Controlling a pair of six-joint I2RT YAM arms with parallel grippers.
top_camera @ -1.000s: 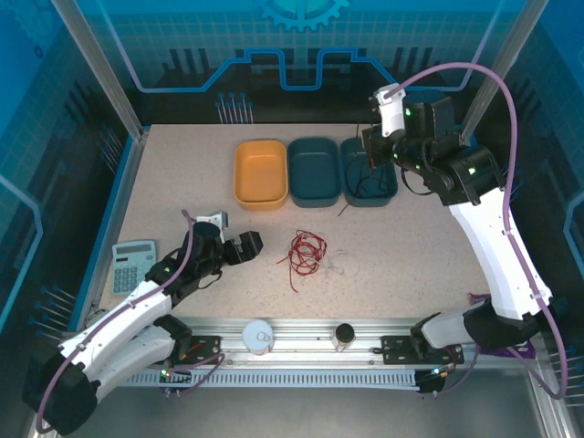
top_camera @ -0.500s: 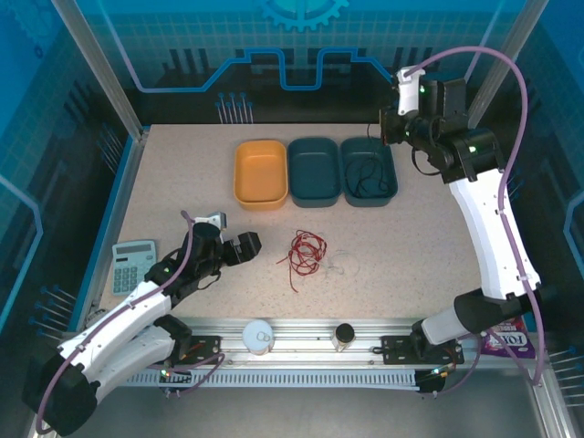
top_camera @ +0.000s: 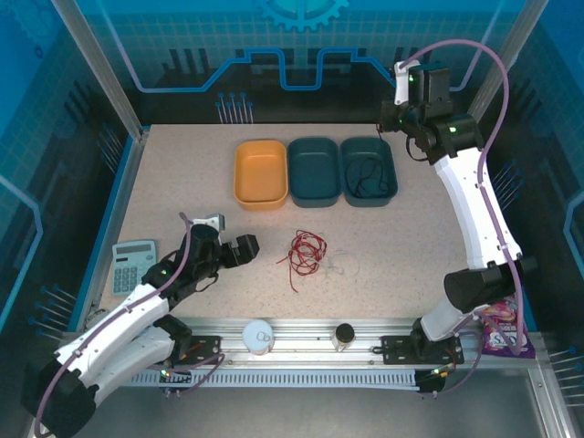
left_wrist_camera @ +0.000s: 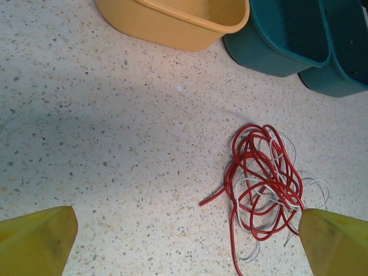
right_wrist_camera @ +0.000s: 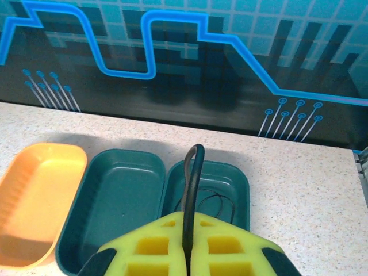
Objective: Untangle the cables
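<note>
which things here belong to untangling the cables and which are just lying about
job: red cable, white cable, black cable, likely orange bin and two teal bins
lying about: calculator, white jar, dark jar, packet

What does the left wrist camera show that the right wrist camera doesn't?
Left wrist: the red cable tangled with a white cable on the table, ahead of the open left gripper. Right wrist: the right gripper shut on the black cable, which trails into the right-hand teal bin. Both: the orange bin, the middle teal bin and the right-hand one.
</note>
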